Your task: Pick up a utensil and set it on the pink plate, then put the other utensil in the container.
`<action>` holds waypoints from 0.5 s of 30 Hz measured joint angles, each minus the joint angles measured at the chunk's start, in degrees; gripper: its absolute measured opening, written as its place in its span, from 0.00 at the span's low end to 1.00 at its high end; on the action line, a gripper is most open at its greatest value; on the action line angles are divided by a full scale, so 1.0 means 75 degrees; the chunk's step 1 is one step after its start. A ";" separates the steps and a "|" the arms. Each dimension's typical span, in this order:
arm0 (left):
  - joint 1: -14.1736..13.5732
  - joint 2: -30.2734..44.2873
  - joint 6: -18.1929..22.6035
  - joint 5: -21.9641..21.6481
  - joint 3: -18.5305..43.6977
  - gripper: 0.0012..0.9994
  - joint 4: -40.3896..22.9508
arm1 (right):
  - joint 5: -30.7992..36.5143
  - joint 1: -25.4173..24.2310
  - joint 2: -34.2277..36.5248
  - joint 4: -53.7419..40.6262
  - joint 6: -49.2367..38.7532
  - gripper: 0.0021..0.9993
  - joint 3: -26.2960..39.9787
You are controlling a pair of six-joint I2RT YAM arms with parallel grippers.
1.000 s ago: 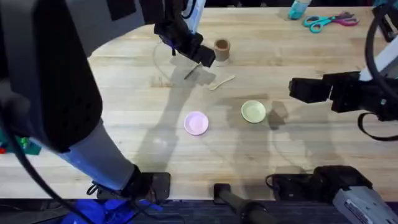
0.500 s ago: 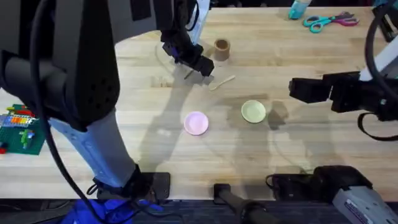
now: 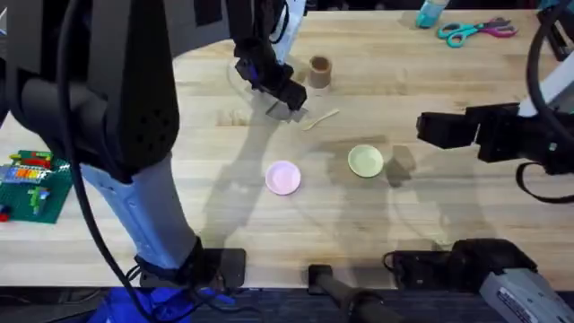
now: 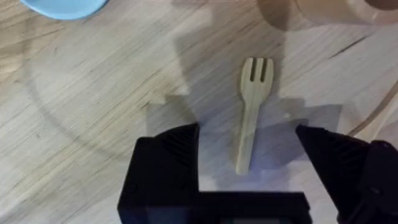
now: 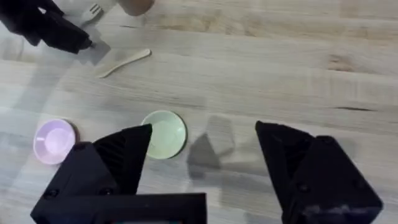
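The wooden fork point(image 4: 252, 112) lies flat on the table, its handle between the fingers of my open left gripper point(image 4: 249, 152), which hovers low over it and touches nothing. From overhead that gripper point(image 3: 285, 97) sits at the far middle, just left of the brown container point(image 3: 319, 72). The wooden spoon point(image 3: 320, 118) lies right beside it. The pink plate point(image 3: 283, 177) rests nearer, at mid-table. My right gripper point(image 3: 430, 130) hangs open and empty to the right, above the table point(image 5: 205, 149), with the pink plate point(image 5: 55, 138) and spoon point(image 5: 123, 62) ahead of it.
A pale green dish point(image 3: 365, 161) sits right of the pink plate. A light blue disc point(image 4: 62, 6) lies beyond the fork. Scissors point(image 3: 475, 31) and a blue bottle point(image 3: 430, 13) are at the far right edge. Toy bricks point(image 3: 31, 184) lie at the left.
My left arm has shifted slightly, bringing its gripper down closer over the fork. The right arm has not moved.
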 joint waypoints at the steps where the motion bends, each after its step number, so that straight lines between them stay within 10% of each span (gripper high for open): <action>1: -0.0010 0.0000 0.0001 -0.0023 0.0002 0.94 -0.0005 | 0.0000 0.0000 -0.0001 0.0000 0.0000 1.00 0.0000; 15: -0.0165 0.0002 -0.0006 -0.0238 0.0028 0.81 -0.0262 | 0.0000 0.0000 0.0000 0.0152 0.0000 1.00 0.0000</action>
